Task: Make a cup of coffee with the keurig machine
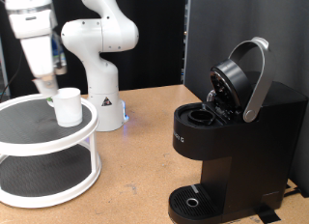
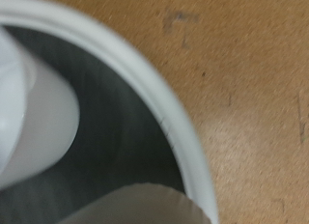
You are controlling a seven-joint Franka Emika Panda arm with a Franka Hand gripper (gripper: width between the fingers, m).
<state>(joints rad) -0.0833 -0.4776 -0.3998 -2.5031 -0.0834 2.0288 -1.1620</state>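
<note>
The white cup [image 1: 68, 106] stands upright on the top tier of a round white two-tier shelf [image 1: 85, 137] at the exterior view's left. My gripper [image 1: 44, 85] hangs just above the shelf top, close beside the cup on its left side; its fingertips are too blurred to make out. The black keurig machine [image 1: 232, 147] stands at the exterior view's right with its silver-handled lid [image 1: 253, 79] raised and the pod chamber [image 1: 205, 116] open. The wrist view is blurred: it shows the shelf's white rim [image 2: 169, 103], its dark mat [image 2: 116, 127] and a white rounded shape [image 2: 34, 118].
The white robot base [image 1: 101, 79] stands behind the shelf on the brown table [image 1: 145, 176]. The machine's round drip tray [image 1: 198, 201] is at the bottom of the exterior view. A black backdrop rises behind the machine.
</note>
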